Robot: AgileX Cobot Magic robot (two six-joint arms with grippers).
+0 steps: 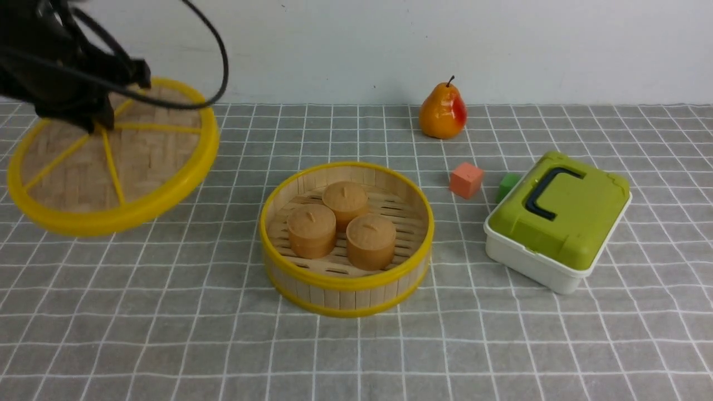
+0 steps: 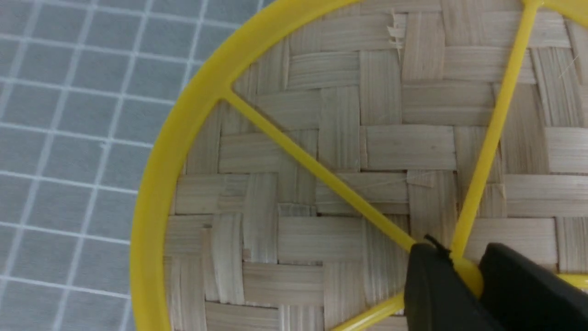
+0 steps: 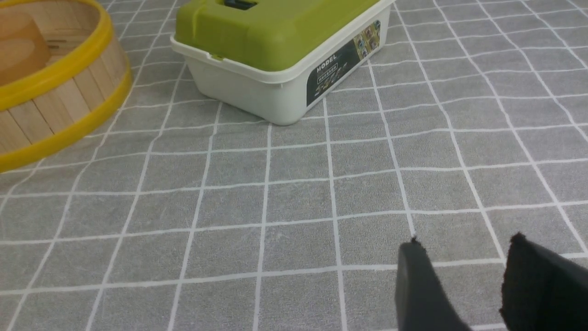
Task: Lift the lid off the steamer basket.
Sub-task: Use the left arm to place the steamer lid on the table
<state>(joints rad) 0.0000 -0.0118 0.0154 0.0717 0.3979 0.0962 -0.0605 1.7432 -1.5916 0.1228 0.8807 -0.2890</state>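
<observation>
The lid (image 1: 139,167), a woven bamboo disc with a yellow rim and yellow spokes, hangs tilted above the table at the far left. My left gripper (image 1: 100,123) is shut on its centre knob. The left wrist view shows the lid (image 2: 349,151) up close, with the gripper (image 2: 461,269) clamped on the yellow knob. The steamer basket (image 1: 345,289) stands open in the middle, with three tan bun-shaped pieces (image 1: 345,225) inside; its wall also shows in the right wrist view (image 3: 59,101). My right gripper (image 3: 464,255) is open and empty, low over the cloth; it is out of the front view.
A white box with a green lid (image 1: 557,220) stands right of the basket and shows in the right wrist view (image 3: 280,55). A pear (image 1: 443,111) stands at the back. An orange cube (image 1: 466,180) and a small green cube (image 1: 507,185) lie between them. A grey checked cloth (image 1: 167,334) covers the table.
</observation>
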